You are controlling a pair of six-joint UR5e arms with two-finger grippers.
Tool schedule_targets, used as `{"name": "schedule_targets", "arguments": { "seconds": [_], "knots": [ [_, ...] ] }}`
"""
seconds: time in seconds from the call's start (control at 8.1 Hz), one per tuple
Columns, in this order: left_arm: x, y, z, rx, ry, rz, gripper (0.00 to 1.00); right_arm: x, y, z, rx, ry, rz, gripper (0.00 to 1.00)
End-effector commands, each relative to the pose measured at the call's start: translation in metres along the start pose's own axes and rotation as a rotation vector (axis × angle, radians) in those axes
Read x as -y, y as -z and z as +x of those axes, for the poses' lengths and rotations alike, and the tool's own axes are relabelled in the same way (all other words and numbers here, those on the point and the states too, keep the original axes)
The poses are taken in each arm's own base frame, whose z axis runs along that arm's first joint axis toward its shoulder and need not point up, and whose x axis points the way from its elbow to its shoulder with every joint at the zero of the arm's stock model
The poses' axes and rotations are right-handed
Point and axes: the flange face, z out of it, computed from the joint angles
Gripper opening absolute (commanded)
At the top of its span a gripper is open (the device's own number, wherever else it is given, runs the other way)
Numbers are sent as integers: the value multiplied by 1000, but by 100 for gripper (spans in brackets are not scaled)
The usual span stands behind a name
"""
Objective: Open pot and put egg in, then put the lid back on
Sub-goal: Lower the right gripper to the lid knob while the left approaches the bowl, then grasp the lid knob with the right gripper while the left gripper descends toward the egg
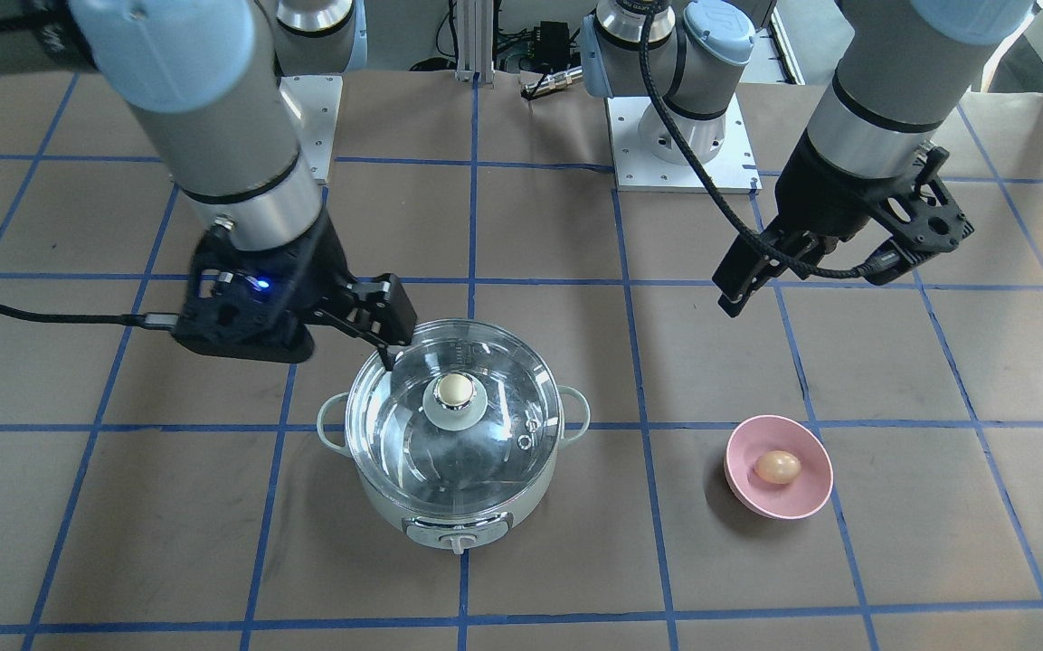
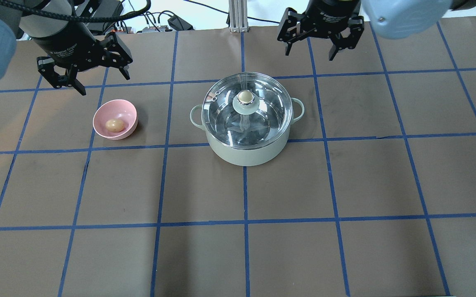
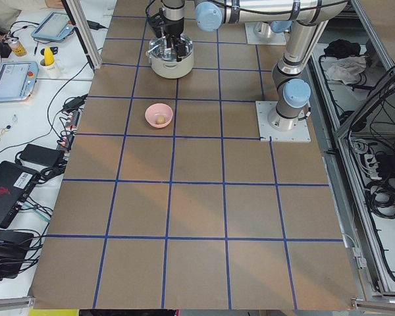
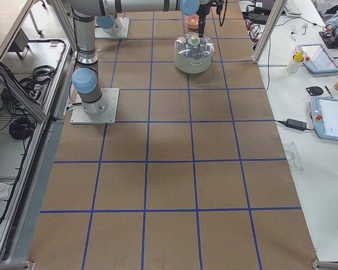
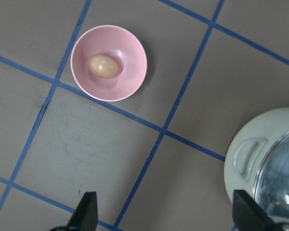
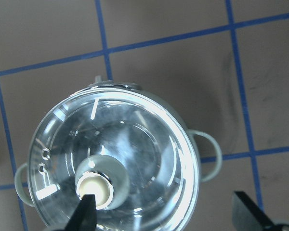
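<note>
The mint-green pot (image 2: 246, 156) stands at the table's middle. The clear glass lid (image 2: 264, 119) sits on it, cream knob (image 2: 245, 97) up. The tan egg (image 2: 114, 124) lies in a pink bowl (image 2: 125, 111) to the pot's left. My left gripper (image 2: 105, 84) is open and empty, raised behind the bowl. Its wrist view shows the egg (image 5: 103, 66) ahead of the fingers. My right gripper (image 2: 309, 55) is open and empty, raised behind the pot's right side. In its wrist view the lid's knob (image 6: 94, 189) lies by the left fingertip (image 6: 86, 211).
Brown paper with a blue tape grid covers the table (image 2: 345, 185). The arm bases stand on white plates (image 1: 679, 149) at the robot's side. Side benches hold tablets and cables (image 3: 26, 72), off the work area.
</note>
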Motion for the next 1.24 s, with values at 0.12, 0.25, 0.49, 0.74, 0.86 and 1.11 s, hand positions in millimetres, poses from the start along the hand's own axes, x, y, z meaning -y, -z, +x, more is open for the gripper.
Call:
{"name": "schedule_targets", "arguments": {
  "seconds": [0.12, 0.25, 0.49, 0.74, 0.86, 1.11],
  "knots": [
    [28, -43, 1, 88, 314, -6, 100, -16, -91, -80, -14, -66, -8, 100],
    [45, -57, -4, 170, 355, 78, 100, -16, -102, -83, -36, -42, -2, 100],
    [64, -85, -2, 195, 463, 99, 100, -21, -120, -82, -69, -37, -21, 100],
    [82, -110, -14, 222, 494, 62, 94, -27, -127, -82, -82, -28, -45, 100],
    [96, -116, -31, 219, 529, 40, 94, -26, -128, -81, -86, -19, -41, 94],
    [106, -139, -49, 180, 585, -44, 94, -26, -127, -81, -91, -9, -40, 74]
  ]
}}
